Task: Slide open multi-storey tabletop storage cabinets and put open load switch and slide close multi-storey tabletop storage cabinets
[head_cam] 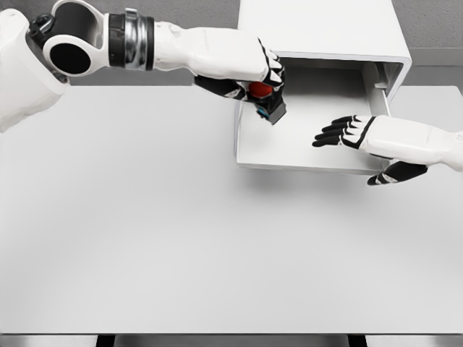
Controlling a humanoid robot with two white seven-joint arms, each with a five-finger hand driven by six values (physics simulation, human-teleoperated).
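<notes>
— What do we count on the counter [145, 238]?

— We see one white cabinet [318, 29] at the far edge, right of the middle, and one drawer [289, 144] pulled out of it toward us. The drawer floor shows bare and pale. We cannot tell how many storeys the cabinet has, since only its top and this one drawer show.

— And the switch?

— One switch [265, 99], with a red part on a dark body and a bit of blue at its lower edge. It is held above the drawer's left wall, near the far left corner, tilted. It does not touch the drawer floor as far as we can see.

— How many hands do we see?

— Two. Our left hand [257, 83] reaches across from the upper left with its fingers curled around the switch. Our right hand [347, 132] comes in from the right edge and hovers over the right part of the drawer, four fingers [329, 134] stretched out flat and pointing left, thumb [394, 173] hanging just over the drawer's front edge. It holds nothing.

— Are the two hands close?

— They are apart, with bare drawer floor between them.
</notes>
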